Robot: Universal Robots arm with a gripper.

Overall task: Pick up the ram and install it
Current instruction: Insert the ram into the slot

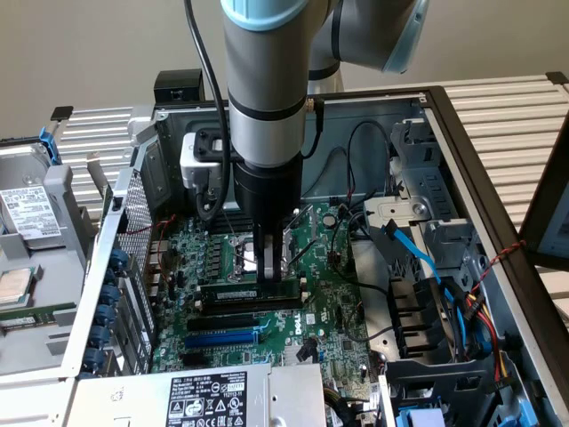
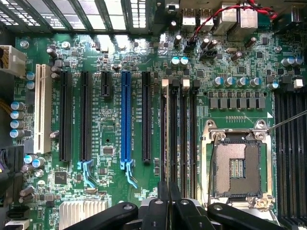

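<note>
One arm reaches straight down into an open computer case (image 1: 462, 160), its gripper (image 1: 269, 264) low over the motherboard (image 1: 338, 294). The fingers (image 1: 279, 253) stand close together, pinched on the top edge of the ram (image 1: 253, 291), which lies lengthwise in a slot just beside the CPU socket (image 1: 242, 251). In the exterior view the ram stands on edge in that slot, near level, dark with a row of chips along its face. Whether it is fully seated cannot be told.

In the wrist view the fingers (image 2: 165, 203) meet almost shut over the bank of four memory slots (image 2: 180, 129) next to the one socket (image 2: 238, 165), which lies open with its contact grid bare. To the far side of the socket run more dark memory slots (image 2: 289, 153). Across the board the wrist view shows one blue slot (image 2: 126, 115), one white slot (image 2: 42, 108), three long black slots (image 2: 65, 115) and one short black slot (image 2: 106, 84).

One blue cable (image 1: 413, 253) crosses toward the drive bays at the exterior view's right. One loose drive (image 1: 27, 209) lies at the exterior view's left.
</note>
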